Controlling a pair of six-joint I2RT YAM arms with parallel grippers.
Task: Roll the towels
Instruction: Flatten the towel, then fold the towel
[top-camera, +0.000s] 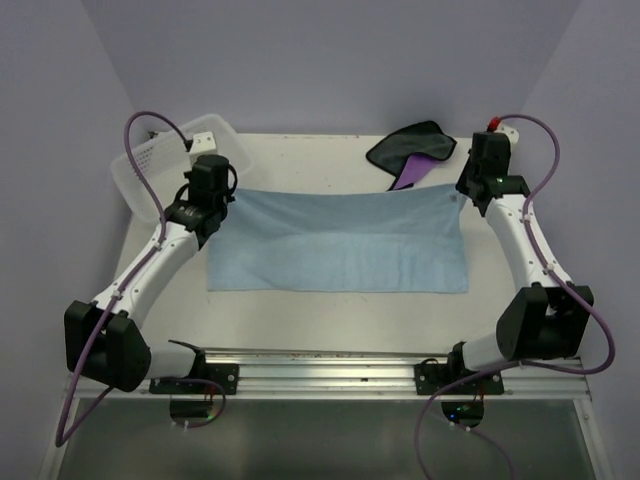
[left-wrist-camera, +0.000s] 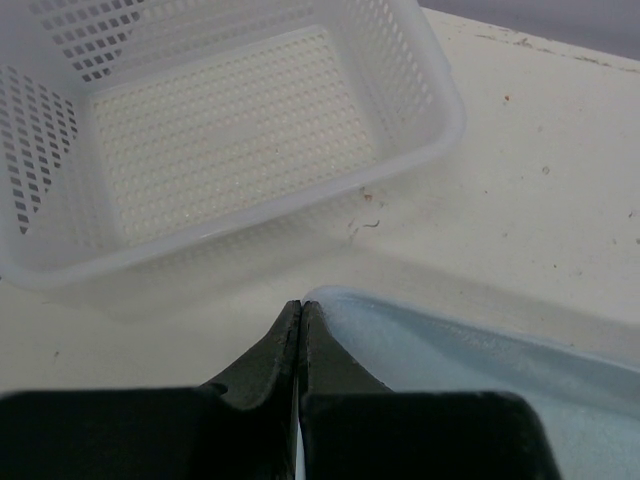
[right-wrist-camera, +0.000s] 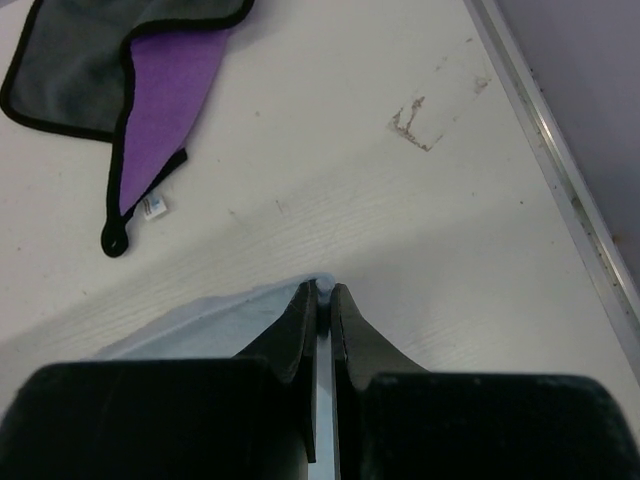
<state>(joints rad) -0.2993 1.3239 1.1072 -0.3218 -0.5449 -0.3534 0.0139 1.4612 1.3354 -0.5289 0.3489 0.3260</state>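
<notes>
The light blue towel has its near part on the table, its far edge held up in the air between my grippers. My left gripper is shut on its far left corner; in the left wrist view the jaws pinch the towel's edge. My right gripper is shut on its far right corner; in the right wrist view the jaws clamp the blue cloth. The purple towel with a dark grey face lies crumpled at the far side, also in the right wrist view.
A white lattice basket stands at the far left, just beyond my left gripper, and shows empty in the left wrist view. The table's right edge rail runs close to my right gripper.
</notes>
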